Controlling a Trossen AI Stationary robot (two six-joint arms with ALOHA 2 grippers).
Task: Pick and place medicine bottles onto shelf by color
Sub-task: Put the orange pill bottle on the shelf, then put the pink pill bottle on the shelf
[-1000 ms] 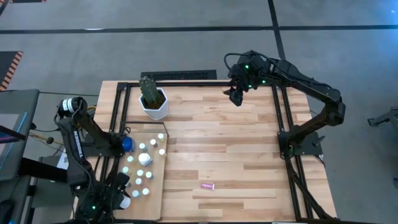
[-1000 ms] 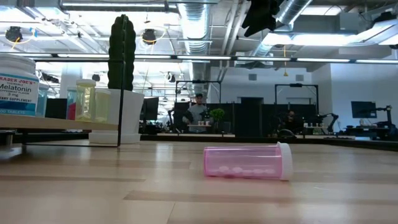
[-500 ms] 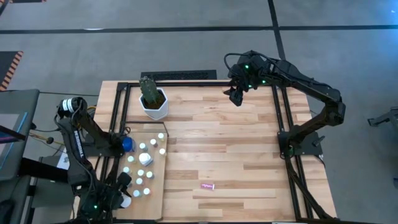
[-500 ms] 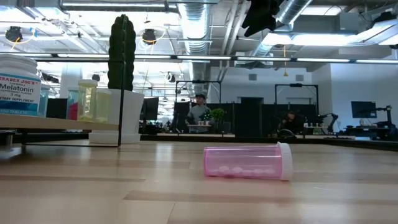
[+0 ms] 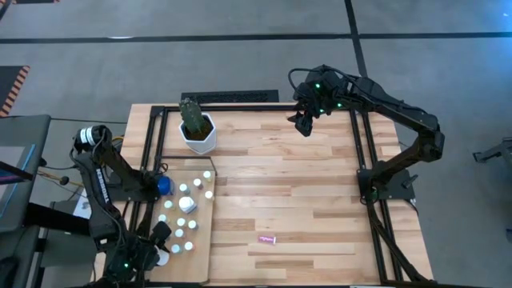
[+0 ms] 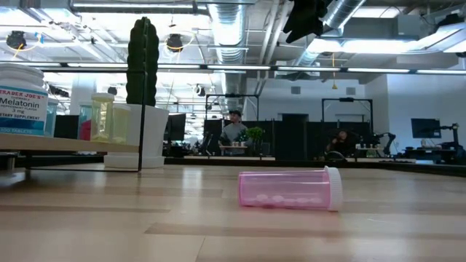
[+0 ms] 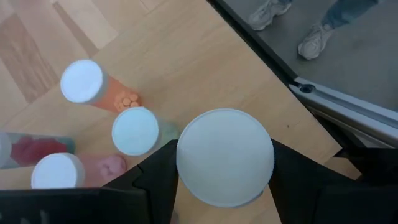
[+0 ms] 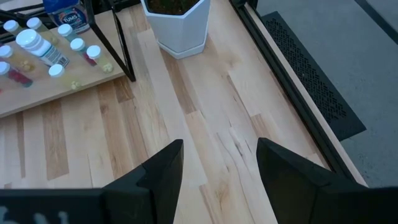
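High view: my left hand [image 5: 158,250] sat at the shelf's [image 5: 202,240] near corner; my right hand [image 5: 303,122] hung over the table's [image 5: 304,192] far edge.
Low view: a pink medicine bottle [image 6: 290,189] lay on its side.
Left wrist view: my fingers were clamped on a white-capped bottle [image 7: 225,157].
Right wrist view: my fingers [image 8: 163,163] stood apart, holding nothing.

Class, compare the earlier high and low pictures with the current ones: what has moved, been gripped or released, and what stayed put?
Almost nothing changed. The left gripper seems to have edged slightly along the near end of the shelf, its fingers on either side of a white-capped bottle. Nothing was let go. The right gripper hangs open over the table's far side as before, and the pink bottle lies on its side where it was.
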